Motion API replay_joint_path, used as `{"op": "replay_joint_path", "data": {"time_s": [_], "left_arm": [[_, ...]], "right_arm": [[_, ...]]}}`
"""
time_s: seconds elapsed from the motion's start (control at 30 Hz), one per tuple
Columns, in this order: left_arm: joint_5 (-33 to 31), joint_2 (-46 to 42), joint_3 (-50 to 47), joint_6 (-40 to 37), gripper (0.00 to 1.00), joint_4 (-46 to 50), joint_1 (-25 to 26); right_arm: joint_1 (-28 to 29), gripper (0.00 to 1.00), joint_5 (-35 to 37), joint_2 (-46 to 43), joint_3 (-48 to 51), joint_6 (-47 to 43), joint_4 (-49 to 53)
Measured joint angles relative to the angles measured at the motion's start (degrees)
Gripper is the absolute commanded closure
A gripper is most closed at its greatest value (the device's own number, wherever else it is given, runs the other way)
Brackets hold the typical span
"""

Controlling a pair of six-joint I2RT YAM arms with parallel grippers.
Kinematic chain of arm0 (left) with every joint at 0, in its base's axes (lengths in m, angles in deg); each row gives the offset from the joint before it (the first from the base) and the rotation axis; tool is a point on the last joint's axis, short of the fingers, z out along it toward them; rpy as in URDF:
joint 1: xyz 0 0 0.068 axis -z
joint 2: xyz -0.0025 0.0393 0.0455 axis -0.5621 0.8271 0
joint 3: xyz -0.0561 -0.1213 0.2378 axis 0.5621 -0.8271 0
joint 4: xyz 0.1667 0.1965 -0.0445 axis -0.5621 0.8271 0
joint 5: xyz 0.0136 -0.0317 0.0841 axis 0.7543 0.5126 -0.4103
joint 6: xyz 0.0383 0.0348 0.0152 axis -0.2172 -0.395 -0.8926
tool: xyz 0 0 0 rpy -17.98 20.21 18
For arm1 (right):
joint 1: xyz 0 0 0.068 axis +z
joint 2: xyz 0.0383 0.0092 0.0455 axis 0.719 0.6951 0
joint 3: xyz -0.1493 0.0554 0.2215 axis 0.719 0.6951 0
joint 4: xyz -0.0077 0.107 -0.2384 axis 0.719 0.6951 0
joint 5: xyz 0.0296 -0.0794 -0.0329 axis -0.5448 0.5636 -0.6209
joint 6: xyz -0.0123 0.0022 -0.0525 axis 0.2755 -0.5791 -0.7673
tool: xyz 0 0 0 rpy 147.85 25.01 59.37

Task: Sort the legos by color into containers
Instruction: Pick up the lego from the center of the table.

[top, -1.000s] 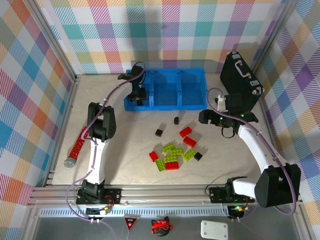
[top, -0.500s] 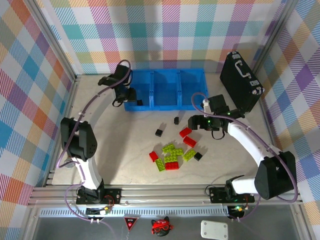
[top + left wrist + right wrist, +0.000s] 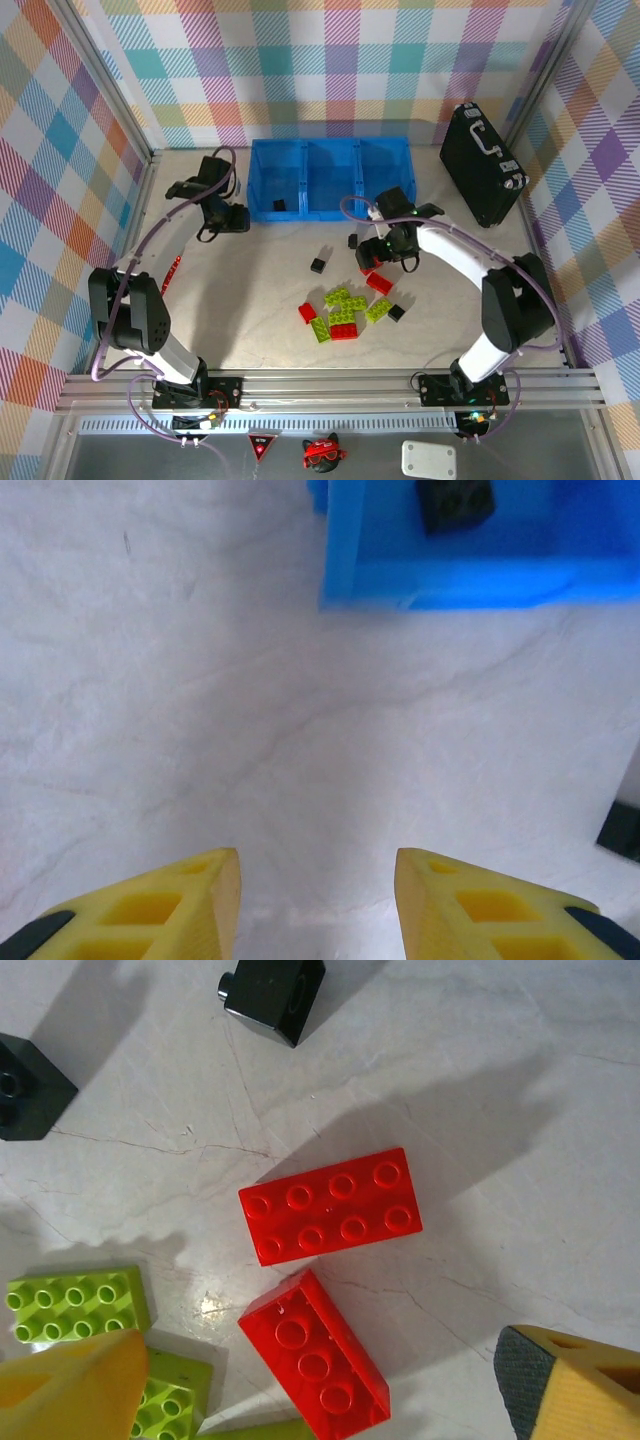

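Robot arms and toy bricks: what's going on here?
Legos are being sorted by color into the blue containers. One black brick lies in the left compartment; the rest are loose on the table. The left end effector hovers open and empty beside the containers, while the right end effector hangs open above two red bricks.

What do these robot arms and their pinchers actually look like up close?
Both the left arm and right arm are slim white tubes with chunky black joints; a lilac cable loops loosely along each. The fingers are yellow plastic wedges with hollow cells and dark grey pads.
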Motion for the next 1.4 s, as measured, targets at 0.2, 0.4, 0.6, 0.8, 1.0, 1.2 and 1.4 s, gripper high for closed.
{"op": "replay_joint_path", "data": {"time_s": [0.2, 0.4, 0.6, 0.8, 1.0, 1.2, 1.4], "left_arm": [[0.00, -0.76, -0.98, -1.55, 0.54, -0.74, -0.02], [-0.42, -2.01, -1.01, -2.56, 0.54, -1.90, -0.02], [-0.42, -2.01, -1.11, -2.78, 0.54, -1.97, -0.02], [-0.57, -2.01, -1.36, -2.95, 0.54, -1.97, -0.02], [-0.68, -2.01, -1.38, -2.95, 0.54, -1.99, -0.02], [-0.83, -2.01, -1.38, -2.95, 0.54, -1.99, -0.02], [-0.85, -2.01, -1.38, -2.95, 0.54, -1.99, -0.02]], "right_arm": [[1.05, 0.08, 0.85, 5.88, -3.96, -2.27, 0.59], [1.66, 0.09, 2.19, 11.21, -6.67, -4.33, 0.92], [2.08, 0.13, 3.21, 15.13, -8.15, -6.16, 1.27], [2.69, 0.18, 3.72, 17.09, -8.61, -7.26, 1.55], [2.97, 0.26, 4.66, 18.40, -8.68, -7.43, 1.60], [2.97, 0.32, 5.11, 18.43, -8.68, -7.43, 1.57], [2.97, 0.35, 5.14, 18.34, -8.68, -7.39, 1.57]]}}
